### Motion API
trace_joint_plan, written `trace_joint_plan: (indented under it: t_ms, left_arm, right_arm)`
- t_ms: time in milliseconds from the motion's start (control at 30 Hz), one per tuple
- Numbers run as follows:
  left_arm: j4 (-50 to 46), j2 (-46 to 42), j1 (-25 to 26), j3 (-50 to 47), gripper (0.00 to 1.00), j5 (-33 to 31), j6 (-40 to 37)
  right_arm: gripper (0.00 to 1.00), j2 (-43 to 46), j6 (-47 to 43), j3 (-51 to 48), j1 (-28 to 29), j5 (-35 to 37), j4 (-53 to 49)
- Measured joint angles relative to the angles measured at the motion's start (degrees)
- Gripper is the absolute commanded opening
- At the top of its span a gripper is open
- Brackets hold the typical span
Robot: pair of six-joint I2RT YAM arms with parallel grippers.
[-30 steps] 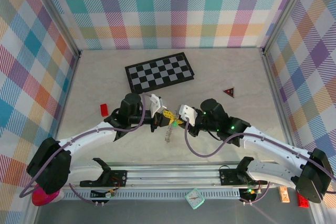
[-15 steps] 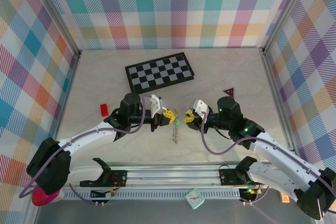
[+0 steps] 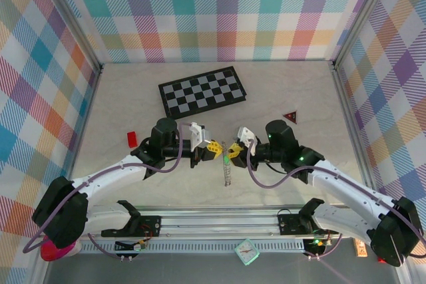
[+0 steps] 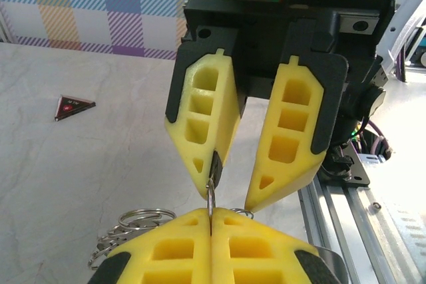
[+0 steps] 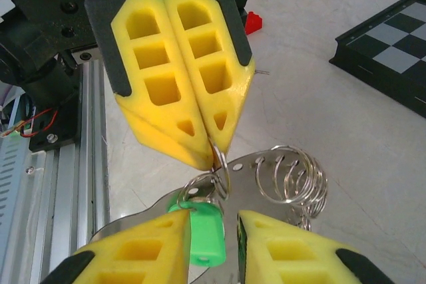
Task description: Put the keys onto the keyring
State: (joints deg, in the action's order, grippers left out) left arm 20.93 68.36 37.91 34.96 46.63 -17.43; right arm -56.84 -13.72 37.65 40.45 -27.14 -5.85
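My left gripper point(image 3: 213, 149) is shut on a thin silver loop of the keyring point(image 3: 226, 168), whose chain of rings hangs below it over the table. In the left wrist view the wire point(image 4: 211, 197) rises out of my closed left gripper point(image 4: 212, 223). My right gripper point(image 3: 233, 153) faces it tip to tip. Its jaws stand open in the right wrist view, and the green key point(image 5: 206, 231) sits between the fingers point(image 5: 143, 254), hanging from a small ring under the left gripper point(image 5: 217, 149). More silver rings point(image 5: 293, 177) and a flat silver plate point(image 5: 256, 184) hang beside it.
The black-and-white chessboard point(image 3: 202, 90) lies at the back middle. A dark red triangle point(image 3: 289, 116) is on the right and a small red block point(image 3: 132, 139) on the left. The metal rail point(image 3: 219, 221) runs along the near edge.
My right gripper opened, drew back to the right, then came in again toward the left gripper. The left gripper kept its hold and barely moved.
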Motion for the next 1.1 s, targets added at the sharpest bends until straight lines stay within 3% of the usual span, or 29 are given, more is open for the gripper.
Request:
trace_joint_plan:
  t_ms: [533,767,833,867,967,1100]
  left_arm:
    - [0.0,-0.7,0.0,0.0,0.0,0.9,-0.2]
    - [0.1,-0.7,-0.1,0.0,0.0,1.4,-0.2]
    - [0.1,-0.7,-0.1,-0.1,0.0,1.3,-0.2]
    - [0.1,-0.7,-0.1,-0.1,0.01,1.3,-0.2]
    - [-0.6,-0.7,0.0,-0.1,0.21,0.8,-0.7]
    - [-8.3,-1.0,0.0,2.0,0.22,-1.1,-5.3]
  right_arm:
    - [0.19,-0.5,1.4,0.1,0.0,-1.2,3.7]
    - [0.0,-2.2,3.0,0.1,0.0,-3.7,5.8]
    - [0.0,-2.4,3.1,0.1,-0.2,-4.4,6.1]
    - [0.0,-2.5,3.0,0.1,-0.3,-4.6,6.1]
    - [0.0,-2.5,2.3,0.5,-0.3,-4.9,4.9]
    - [0.0,-3.1,-1.8,4.4,-0.3,-3.5,-1.7]
